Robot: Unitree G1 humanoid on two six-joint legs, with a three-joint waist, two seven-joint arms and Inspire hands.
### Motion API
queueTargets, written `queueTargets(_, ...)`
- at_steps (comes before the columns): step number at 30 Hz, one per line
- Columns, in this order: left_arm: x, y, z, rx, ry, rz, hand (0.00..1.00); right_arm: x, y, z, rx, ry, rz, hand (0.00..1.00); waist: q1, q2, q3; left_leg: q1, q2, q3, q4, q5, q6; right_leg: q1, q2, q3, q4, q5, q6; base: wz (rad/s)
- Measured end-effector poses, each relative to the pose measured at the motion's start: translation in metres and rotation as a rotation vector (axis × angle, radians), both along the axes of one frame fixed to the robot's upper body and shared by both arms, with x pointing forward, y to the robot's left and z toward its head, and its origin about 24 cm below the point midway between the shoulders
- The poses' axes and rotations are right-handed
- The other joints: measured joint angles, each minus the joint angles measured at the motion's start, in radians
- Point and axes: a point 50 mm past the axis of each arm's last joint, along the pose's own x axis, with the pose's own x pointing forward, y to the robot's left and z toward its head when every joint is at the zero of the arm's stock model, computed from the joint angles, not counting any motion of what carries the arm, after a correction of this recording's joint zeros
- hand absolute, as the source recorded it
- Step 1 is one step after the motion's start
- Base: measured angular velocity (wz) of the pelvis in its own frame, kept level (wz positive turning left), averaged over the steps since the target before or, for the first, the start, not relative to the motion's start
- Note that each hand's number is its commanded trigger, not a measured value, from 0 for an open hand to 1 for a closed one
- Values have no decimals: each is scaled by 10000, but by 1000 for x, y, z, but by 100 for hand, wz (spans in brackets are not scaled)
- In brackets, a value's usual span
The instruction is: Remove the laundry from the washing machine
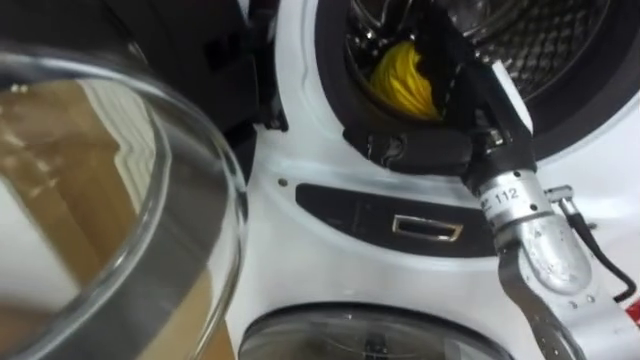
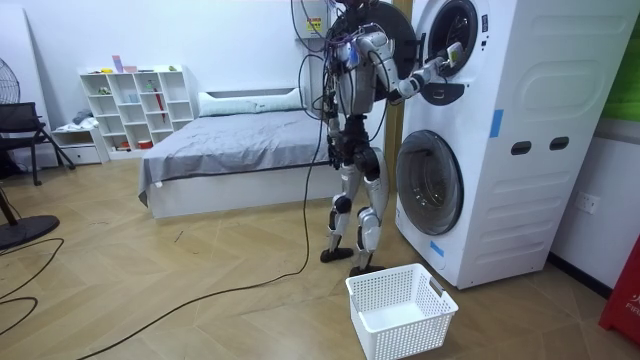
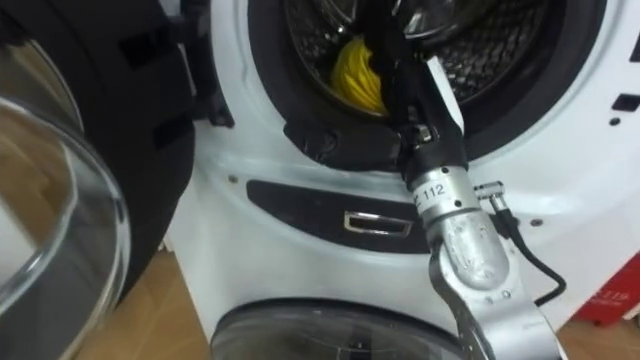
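A yellow cloth (image 1: 405,80) (image 3: 358,75) lies at the front lower lip of the upper washing machine's drum (image 1: 540,45). My right hand (image 1: 447,62) (image 3: 388,52) reaches into the round opening, right beside the cloth and touching it. Its fingers are dark and lost in the drum's shadow. The forearm (image 1: 520,200) slants up from the lower right across the white front panel. In the room view I stand facing the stacked machines (image 2: 480,130), right arm raised with the hand (image 2: 450,56) at the upper door opening.
The upper machine's glass door (image 1: 150,200) swings open at my left, close to my head. The lower machine's round door (image 1: 370,335) is below the arm. A white laundry basket (image 2: 400,308) sits on the floor by my feet. A bed (image 2: 230,140) stands behind me.
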Motion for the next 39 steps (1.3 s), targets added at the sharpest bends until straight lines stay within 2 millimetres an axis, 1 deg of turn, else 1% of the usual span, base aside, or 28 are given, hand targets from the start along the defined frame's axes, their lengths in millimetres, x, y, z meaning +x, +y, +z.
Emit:
queueTargets(3, 0, 0, 0, 32, -45, 27, 0, 1, -2, 3, 1263, 299, 470, 0, -193, -41, -7, 2, 47, -10, -5, -21, -26, 50, 21, -13, -115, 1, 1, 0)
queueTargets(5, 0, 1, 1, 131, -83, 62, 0, -1, -7, 11, 2164, 180, 625, 0, -244, -34, -4, 8, 86, -18, -14, -69, -66, 105, 108, -3, -232, 2, 1, 0)
queueTargets(8, -3, 4, 1, 205, -156, 374, 0, -4, -18, 22, 2756, -198, 370, 0, -305, -2, 13, 8, 128, -23, -77, -92, -89, 125, 148, -7, -328, 10, -9, 0)
queueTargets(9, -2, 4, 2, 212, -179, 390, 0, -5, -22, 24, 2845, -269, 297, 0, -326, 25, 21, 12, 143, -24, -88, -94, -93, 133, 151, -11, -345, 10, -10, 6)
queueTargets(10, 0, 4, 2, 224, -311, 427, 0, -5, -26, 26, 2929, -353, 217, 0, -348, 44, 8, 13, 164, -35, -96, -96, -97, 161, 152, -16, -370, 11, -12, 7)
queueTargets(15, -4, 6, 3, 278, -347, 553, 0, -7, -25, 29, 3007, -472, 489, 0, -471, 211, 32, 76, 195, -97, -170, -97, -99, 239, 161, -20, -442, 16, -20, 2)
queueTargets(22, -11, 4, 2, 216, -167, 622, 0, -7, -26, 28, 3305, -295, 608, 0, -571, 188, 16, 116, 204, -172, -165, -103, -109, 329, 153, -69, -461, 16, -19, 2)
queueTargets(25, -18, 2, 1, 119, -3, 713, 0, -5, -27, 26, 2976, -187, 389, 0, -682, 181, 12, 177, 212, -274, -158, -103, -109, 420, 134, -242, -462, 14, -17, 12)
queueTargets(29, -19, -1, 0, -114, 91, 739, 0, -4, -27, 23, 2008, -239, 10, 0, -660, 137, 0, 195, 214, -274, -161, -104, -111, 445, 130, -313, -460, 13, -15, 1)
queueTargets(30, -18, -2, 0, -155, 63, 732, 0, -3, -26, 22, 1713, -234, -66, 0, -618, 98, 8, 223, 214, -251, -163, -104, -111, 451, 139, -308, -456, 13, -15, -5)
queueTargets(32, -16, -1, 1, -139, -40, 735, 0, -3, -26, 20, 1273, -254, -229, 0, -597, 4, -5, 227, 216, -287, -161, -104, -111, 458, 133, -309, -455, 12, -16, -2)
queueTargets(34, -14, -1, 1, -133, -138, 740, 0, -3, -25, 18, 484, -357, -425, 0, -576, -133, -15, 235, 217, -277, -154, -104, -111, 469, 134, -307, -454, 6, -26, 0)
queueTargets(36, -12, 0, 2, -117, -253, 752, 0, -1, -28, 16, -218, -348, -529, 0, -508, -252, -3, 242, 217, -272, -155, -104, -111, 483, 136, -306, -455, 2, -32, 0)
queueTargets(38, -10, 0, 2, -125, -299, 732, 0, 2, -32, 11, -1185, -134, -682, 0, -436, -390, -6, 252, 213, -263, -155, -105, -113, 491, 145, -307, -453, 1, -33, 0)
queueTargets(39, -10, 0, 2, -124, -298, 730, 0, 2, -33, 10, -1387, -127, -697, 0, -427, -408, 1, 251, 213, -267, -155, -104, -113, 491, 147, -309, -453, 1, -33, 0)
